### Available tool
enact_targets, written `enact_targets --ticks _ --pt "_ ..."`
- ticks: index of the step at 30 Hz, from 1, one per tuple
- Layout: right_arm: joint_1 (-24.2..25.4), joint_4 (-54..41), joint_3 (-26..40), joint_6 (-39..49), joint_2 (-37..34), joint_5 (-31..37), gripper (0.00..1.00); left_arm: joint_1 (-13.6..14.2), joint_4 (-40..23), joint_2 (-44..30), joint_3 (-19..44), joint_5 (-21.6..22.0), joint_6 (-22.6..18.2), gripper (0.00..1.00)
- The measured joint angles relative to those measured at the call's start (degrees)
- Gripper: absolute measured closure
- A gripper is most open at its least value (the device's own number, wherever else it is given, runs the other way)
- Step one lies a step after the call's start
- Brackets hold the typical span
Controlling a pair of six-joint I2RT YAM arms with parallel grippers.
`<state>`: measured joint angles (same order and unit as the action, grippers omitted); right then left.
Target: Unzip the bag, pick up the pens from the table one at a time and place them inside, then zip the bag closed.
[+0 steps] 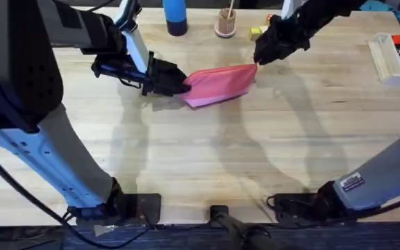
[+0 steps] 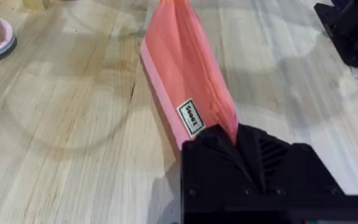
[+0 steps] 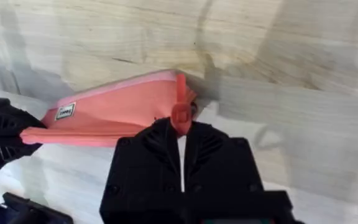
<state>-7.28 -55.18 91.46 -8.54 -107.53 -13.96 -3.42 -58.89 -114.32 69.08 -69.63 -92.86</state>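
The pink bag is held tilted above the table, towards the back and near the middle. My left gripper is shut on the bag's left end, and the left wrist view shows the fabric pinched at my left gripper. My right gripper is at the bag's right end. In the right wrist view the small reddish zipper pull sits clamped between the nearly closed fingers of my right gripper. The bag looks closed along its top. The pens are out of view.
At the table's back edge stand a blue bottle, a small wooden cup holding a stick, and a yellow block. A clear tray with markers sits at the far right. The front half of the table is bare wood.
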Motion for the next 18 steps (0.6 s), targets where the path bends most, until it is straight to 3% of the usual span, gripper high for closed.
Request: enact_targets --ticks 10,18 --pt "0.3 -0.2 -0.1 0.0 -0.4 0.5 0.969 0.0 0.0 0.0 0.0 0.0 0.0 0.957" --pt "2.2 -0.2 -0.1 -0.2 -5.0 0.6 0.969 0.0 0.0 0.0 0.0 0.3 0.0 0.957"
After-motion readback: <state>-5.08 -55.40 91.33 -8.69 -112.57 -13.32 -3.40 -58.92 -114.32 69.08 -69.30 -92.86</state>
